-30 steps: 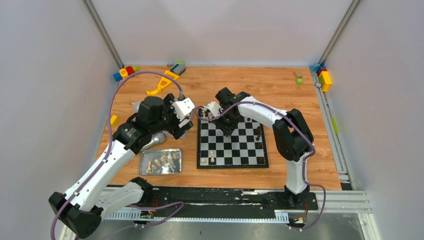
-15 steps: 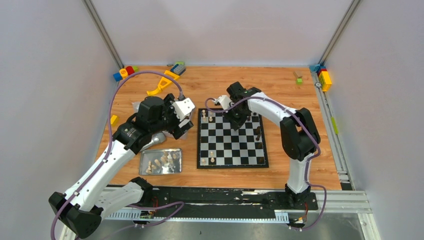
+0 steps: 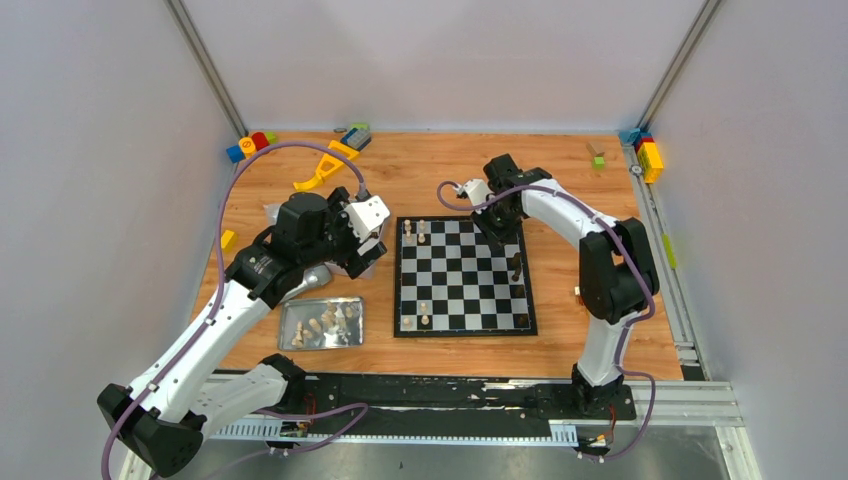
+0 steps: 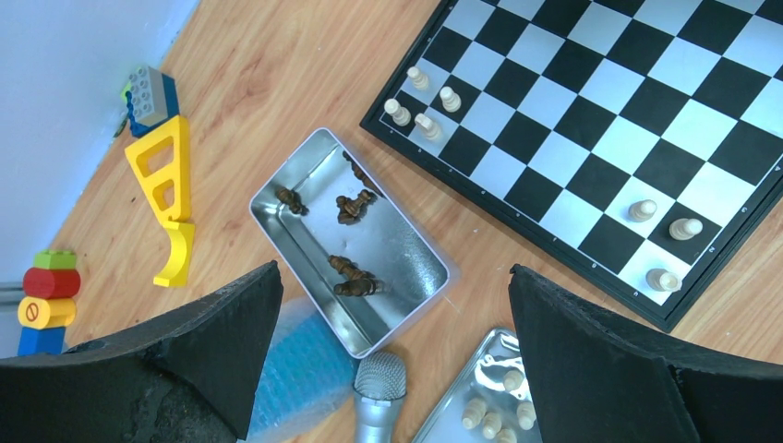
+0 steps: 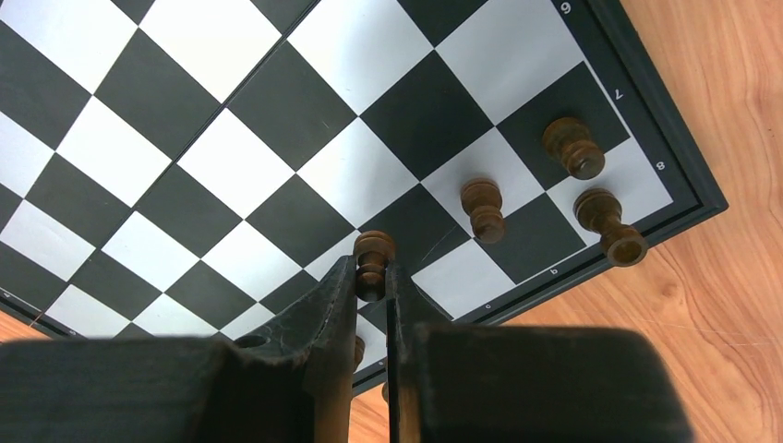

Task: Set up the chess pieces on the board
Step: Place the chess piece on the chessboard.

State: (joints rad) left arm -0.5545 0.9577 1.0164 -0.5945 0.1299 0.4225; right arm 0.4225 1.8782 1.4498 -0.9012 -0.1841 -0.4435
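Board (image 3: 470, 290): lies under the right pincer and just to the right of the left pincer. Most of its squares are bare, so the set-up looks barely begun.
Dark-piece tray (image 4: 309, 254): sits directly under the left pincer. About half a dozen dark pieces (image 4: 354, 208) lie loose in it, none of them placed yet.
Pale-piece tray (image 3: 290, 325): sits behind the left pincer, toward the arm bases. A heap of pale pieces (image 3: 322, 322) in it waits to be placed.
Left pincer (image 4: 392, 286): jaws spread wide with nothing in them, hanging above the dark-piece tray.
Right pincer (image 5: 371, 277): clamped shut on one dark piece, over the board close to its edge.
Pale pieces on board: four are bunched at the corner nearest the left pincer (image 4: 423, 101) and three at the next corner back along that edge (image 4: 665, 240). They sit in clusters, not in ranks.
Dark pieces on board: three (image 5: 483, 208) sit just beyond the right pincer's tips, toward the board corner. Whether all of them stand upright, I cannot tell.
Held dark piece (image 5: 373, 254): pinched by its stem between the right pincer's tips. Whether its foot touches a square is hidden.
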